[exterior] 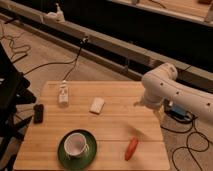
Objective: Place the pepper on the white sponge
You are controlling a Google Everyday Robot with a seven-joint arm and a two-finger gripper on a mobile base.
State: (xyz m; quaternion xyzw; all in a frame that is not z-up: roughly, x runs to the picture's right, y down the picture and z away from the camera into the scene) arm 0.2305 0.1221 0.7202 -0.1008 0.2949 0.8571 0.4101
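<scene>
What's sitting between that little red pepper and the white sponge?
Nothing: in the camera view, only bare wooden table lies between the pepper and the white sponge. The claw hangs by the table's right edge, off that stretch.
</scene>
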